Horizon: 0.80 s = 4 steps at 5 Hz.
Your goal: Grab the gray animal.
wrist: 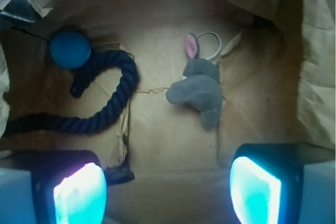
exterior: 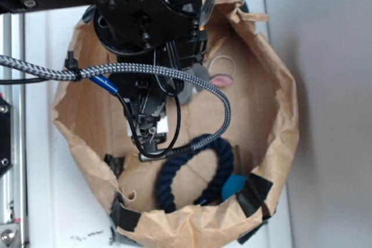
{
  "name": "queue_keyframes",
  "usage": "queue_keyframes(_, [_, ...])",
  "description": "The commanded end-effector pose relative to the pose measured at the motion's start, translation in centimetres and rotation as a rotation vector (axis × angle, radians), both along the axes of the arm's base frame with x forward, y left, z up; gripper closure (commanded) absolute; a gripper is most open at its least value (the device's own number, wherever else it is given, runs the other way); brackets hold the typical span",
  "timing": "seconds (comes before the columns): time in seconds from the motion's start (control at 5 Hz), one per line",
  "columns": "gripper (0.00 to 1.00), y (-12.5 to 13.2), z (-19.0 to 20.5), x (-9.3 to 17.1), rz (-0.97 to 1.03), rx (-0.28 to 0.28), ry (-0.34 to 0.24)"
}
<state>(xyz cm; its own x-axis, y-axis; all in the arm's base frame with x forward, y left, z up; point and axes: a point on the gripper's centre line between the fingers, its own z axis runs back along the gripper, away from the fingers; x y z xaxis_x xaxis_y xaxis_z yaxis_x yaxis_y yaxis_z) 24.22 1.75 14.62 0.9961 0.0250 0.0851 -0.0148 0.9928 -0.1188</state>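
Exterior view shows the arm (exterior: 148,27) reaching straight down into the paper bag (exterior: 273,137), hiding most of the mouse (exterior: 206,79). Wrist view shows the gripper (wrist: 168,190) hovering with jaws wide, nothing between them, and the mouse (wrist: 199,87) lying whole on the bag floor, apart from the rope (wrist: 105,108) and ball (wrist: 70,49).
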Motion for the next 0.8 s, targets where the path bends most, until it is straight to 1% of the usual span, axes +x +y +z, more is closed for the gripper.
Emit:
queue_keyframes(0.0, [0.00,0.5,-2.2,3.0,0.077,-0.077,-0.124])
queue_keyframes(0.2, [0.00,0.4,-4.6,4.6,0.130,-0.036,-0.114])
queue_keyframes(0.4, [0.00,0.6,-6.1,4.8,0.156,-0.019,-0.126])
queue_keyframes(0.6, [0.00,1.0,-8.1,4.5,0.152,0.016,-0.162])
